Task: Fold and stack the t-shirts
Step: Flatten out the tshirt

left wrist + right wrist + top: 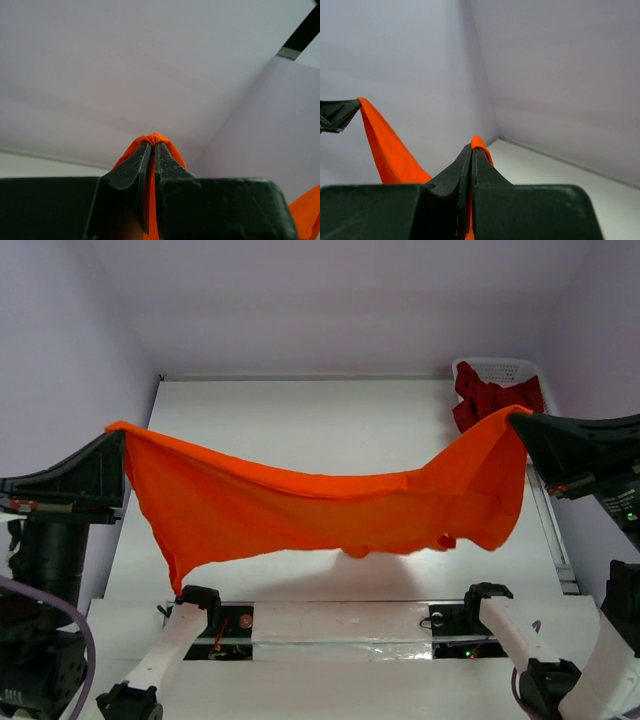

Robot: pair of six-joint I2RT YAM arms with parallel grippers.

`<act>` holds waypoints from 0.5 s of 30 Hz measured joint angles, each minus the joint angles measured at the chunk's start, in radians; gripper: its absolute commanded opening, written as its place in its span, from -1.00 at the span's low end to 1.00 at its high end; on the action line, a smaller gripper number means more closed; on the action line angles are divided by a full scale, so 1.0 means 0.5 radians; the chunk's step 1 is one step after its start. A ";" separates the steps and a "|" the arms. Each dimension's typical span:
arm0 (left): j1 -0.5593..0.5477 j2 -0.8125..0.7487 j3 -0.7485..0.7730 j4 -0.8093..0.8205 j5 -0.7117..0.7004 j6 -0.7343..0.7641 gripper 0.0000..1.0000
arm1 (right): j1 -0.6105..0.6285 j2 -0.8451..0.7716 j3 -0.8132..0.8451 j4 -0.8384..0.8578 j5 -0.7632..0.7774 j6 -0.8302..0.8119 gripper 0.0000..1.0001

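The orange t-shirt (320,505) is held stretched above the tabletop (300,410), one end clamped in the left end effector (121,433) and the other in the right end effector (521,413), probably so that it can be laid flat for folding, while a dark red t-shirt (480,400) is left in the basket (500,368) at the far right corner.

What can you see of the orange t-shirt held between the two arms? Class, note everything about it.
The orange t-shirt is plain, bright, soft-looking cloth with no print visible. It hangs stretched in the air above the white table, sagging in the middle, its lower edge loose and uneven. The left pincer is shut on one upper end and the right pincer on the other, each pinching a small bunch of fabric.
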 measured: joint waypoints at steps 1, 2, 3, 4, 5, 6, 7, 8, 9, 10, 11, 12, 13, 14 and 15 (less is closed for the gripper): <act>0.000 0.019 0.055 0.012 0.002 0.003 -1.00 | 0.000 0.026 0.059 0.024 -0.009 0.004 -1.00; 0.000 0.046 0.120 0.023 0.005 0.006 -1.00 | 0.000 0.058 0.117 0.042 -0.020 0.011 -1.00; 0.000 0.075 0.181 0.036 0.008 0.007 -1.00 | 0.000 0.092 0.166 0.064 -0.027 0.019 -1.00; 0.000 0.101 0.240 0.047 0.012 0.008 -1.00 | 0.000 0.123 0.204 0.073 -0.033 0.030 -1.00; 0.000 0.119 0.286 0.054 0.017 0.007 -1.00 | 0.000 0.157 0.245 0.079 -0.043 0.042 -1.00; 0.000 0.137 0.330 0.060 0.021 0.007 -1.00 | 0.000 0.185 0.275 0.082 -0.053 0.053 -1.00; 0.000 0.144 0.358 0.066 0.023 0.008 -1.00 | 0.000 0.210 0.297 0.082 -0.060 0.059 -1.00; 0.000 0.150 0.391 0.069 0.023 0.008 -1.00 | 0.000 0.233 0.316 0.079 -0.066 0.066 -1.00; -0.001 0.151 0.414 0.069 0.022 0.008 -1.00 | 0.000 0.252 0.339 0.066 -0.068 0.068 -1.00; -0.002 0.151 0.436 0.069 0.022 0.008 -1.00 | 0.000 0.269 0.359 0.060 -0.071 0.070 -1.00; -0.006 0.150 0.454 0.072 0.022 0.009 -1.00 | 0.000 0.275 0.373 0.057 -0.073 0.074 -1.00; -0.013 0.143 0.464 0.076 0.022 0.009 -1.00 | 0.000 0.274 0.376 0.056 -0.073 0.076 -1.00; -0.015 0.135 0.465 0.079 0.023 0.010 -1.00 | 0.000 0.264 0.376 0.055 -0.073 0.080 -1.00; -0.017 0.123 0.462 0.076 0.023 0.010 -1.00 | 0.000 0.249 0.373 0.056 -0.073 0.085 -1.00; -0.017 0.107 0.454 0.076 0.024 0.010 -1.00 | 0.000 0.224 0.364 0.057 -0.073 0.091 -1.00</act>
